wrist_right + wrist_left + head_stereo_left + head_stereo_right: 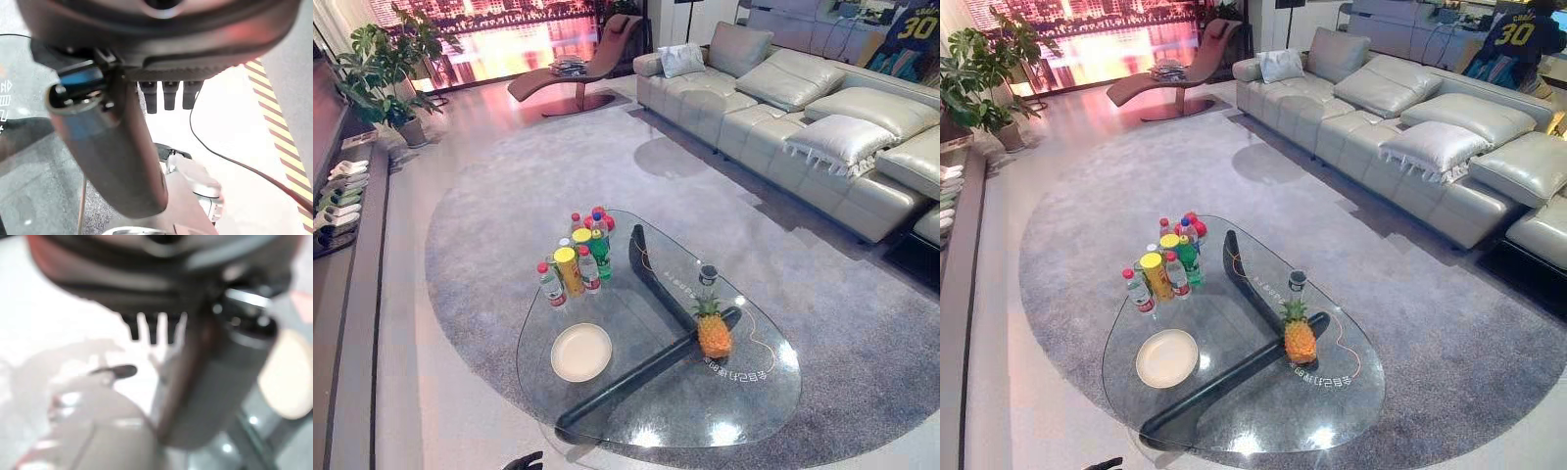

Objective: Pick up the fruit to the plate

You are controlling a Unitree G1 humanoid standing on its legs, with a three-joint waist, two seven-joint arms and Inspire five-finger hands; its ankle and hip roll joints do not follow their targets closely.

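A pineapple (714, 335) stands upright on the right part of a glass coffee table (773, 401), over its dark base. An empty cream plate (581, 352) lies on the glass to the left of the fruit, well apart from it. My left hand (146, 269) hangs low near the table's front edge, with straight fingers (151, 328) and nothing in it; its dark tip (524, 460) shows at the bottom edge of the left eye view. My right hand (161, 29) hangs the same way beside the table, its fingers (166, 95) straight and empty. Both hands are far from the fruit.
A cluster of bottles and cans (576, 259) stands at the table's far left, and a small dark cup (708, 275) behind the pineapple. The table sits on a round grey rug (489, 215). A pale sofa (803, 127) runs along the right, with a lounge chair (578, 73) and a plant (386, 59) far back.
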